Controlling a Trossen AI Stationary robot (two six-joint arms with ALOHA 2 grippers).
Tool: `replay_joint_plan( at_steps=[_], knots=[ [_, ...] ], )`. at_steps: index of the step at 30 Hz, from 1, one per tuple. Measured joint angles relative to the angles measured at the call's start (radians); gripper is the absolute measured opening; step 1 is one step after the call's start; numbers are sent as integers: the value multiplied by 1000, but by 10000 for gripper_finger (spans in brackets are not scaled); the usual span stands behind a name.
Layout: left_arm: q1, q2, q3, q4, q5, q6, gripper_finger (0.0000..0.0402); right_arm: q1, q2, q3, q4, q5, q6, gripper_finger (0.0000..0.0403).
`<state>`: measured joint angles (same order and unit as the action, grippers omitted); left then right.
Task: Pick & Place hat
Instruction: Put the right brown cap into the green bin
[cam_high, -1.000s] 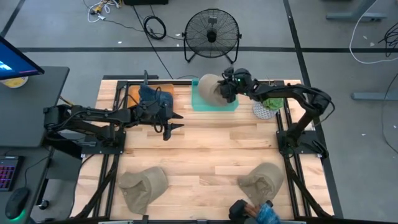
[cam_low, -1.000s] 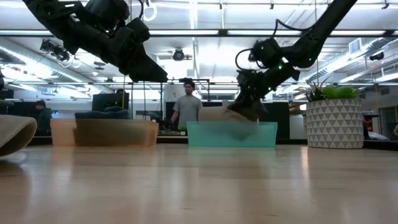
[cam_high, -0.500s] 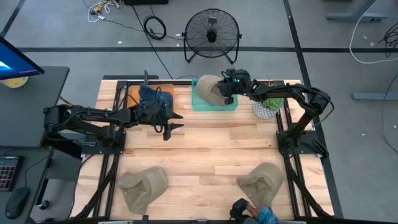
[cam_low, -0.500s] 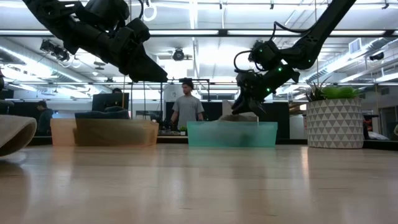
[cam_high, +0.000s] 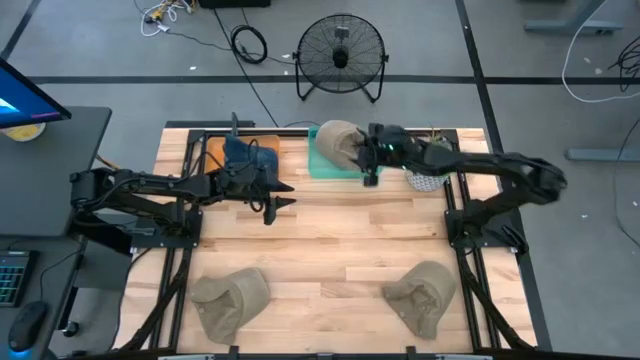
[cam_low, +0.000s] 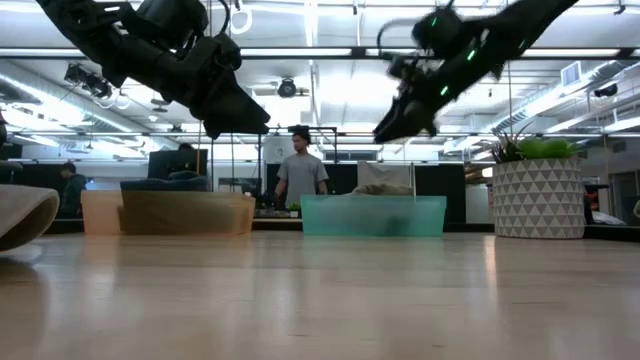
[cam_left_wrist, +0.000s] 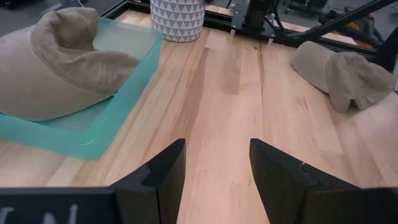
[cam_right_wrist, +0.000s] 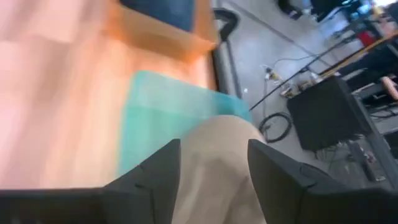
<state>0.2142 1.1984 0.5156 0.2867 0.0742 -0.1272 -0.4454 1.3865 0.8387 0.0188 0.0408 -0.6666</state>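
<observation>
Hat (cam_high: 338, 146), tan, is found lying in the teal bin (cam_high: 322, 167) at the far edge of the tabletop (cam_high: 330, 240), with part of it overhanging the bin's far rim. The right gripper (cam_high: 370, 174) is held above the bin's near right corner, fingers spread apart and nothing between them. The left gripper (cam_high: 274, 207) is parked over the tabletop just in front of the orange bin (cam_high: 212, 150), its fingers likewise apart and empty.

Two further tan hats (cam_high: 230, 300) (cam_high: 422, 292) are noted near the front edge, well apart from each other. A blue hat (cam_high: 248, 152) is seen in the orange bin. A patterned planter (cam_high: 424, 178) stands just beside the teal bin.

Risks are judged as follows. The overhanging portion of the deposited hat could allow it to slide out over the rim if the bin is nudged. A low sweep of the right arm could clip the planter or the bin wall.

No brand, label or legible writing is identified on any item; partial white characters on the left wrist housing cannot be read.
</observation>
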Motion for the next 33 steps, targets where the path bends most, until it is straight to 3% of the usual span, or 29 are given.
replay_joint_plan(
  at_steps=[3,7,13,24,29,33],
  knots=[
    [0,0,0,0,0,-1,181,118,-117,0,-161,57,65,180],
    [0,0,0,-2,0,-1,181,267,-239,0,-327,53,242,174],
    [0,0,0,-2,0,-23,181,445,-325,0,-526,40,447,179],
    [0,0,0,-3,0,-83,181,724,-255,0,-636,-157,979,182],
    [0,0,0,-3,0,-124,181,869,-155,0,-644,-247,1237,178],
    [-5,0,0,-3,0,-141,181,964,-68,0,-647,-269,1340,178]
  ],
)
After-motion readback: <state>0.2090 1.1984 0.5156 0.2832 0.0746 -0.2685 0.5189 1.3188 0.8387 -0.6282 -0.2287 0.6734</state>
